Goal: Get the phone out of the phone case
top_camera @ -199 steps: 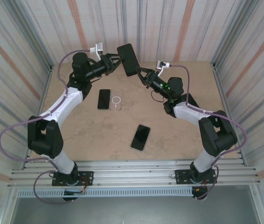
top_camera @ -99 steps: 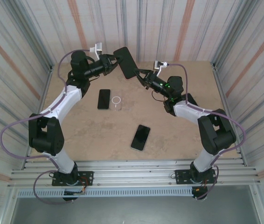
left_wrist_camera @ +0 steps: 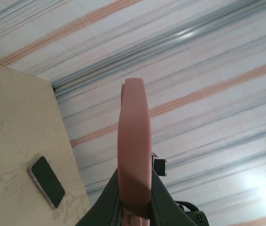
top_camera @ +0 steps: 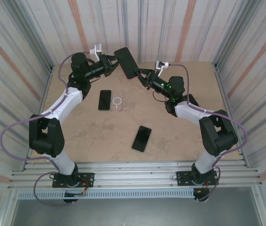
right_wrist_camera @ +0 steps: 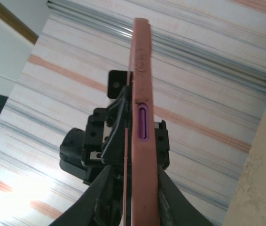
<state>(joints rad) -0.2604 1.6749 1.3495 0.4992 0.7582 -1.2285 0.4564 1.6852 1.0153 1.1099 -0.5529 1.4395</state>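
Left end effector was clamped on the pink phone case with the phone in it, up over the far edge of the desk, right end effector straddling its other end, couldn't tell if gripping.

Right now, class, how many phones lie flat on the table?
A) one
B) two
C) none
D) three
D: a far phone, a near phone and one at the right lie on the table, while the cased phone is held in the air.
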